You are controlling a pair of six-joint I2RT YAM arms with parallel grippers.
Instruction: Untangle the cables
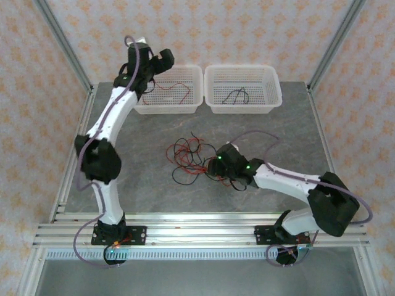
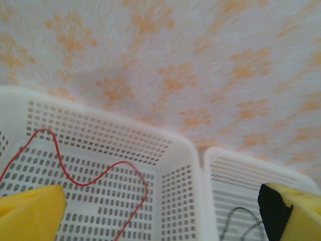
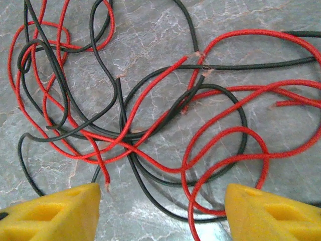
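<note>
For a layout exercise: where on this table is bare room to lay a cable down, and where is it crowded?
Free: the table strip separating the cable tangle from left basket and right basket; the patch between tangle and left arm. Crowded: mid-table, under the right gripper.

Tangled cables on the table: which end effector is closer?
Right. The right end effector hovers over the tangled cables; the left end effector is over the left basket at the table's far edge.
</note>
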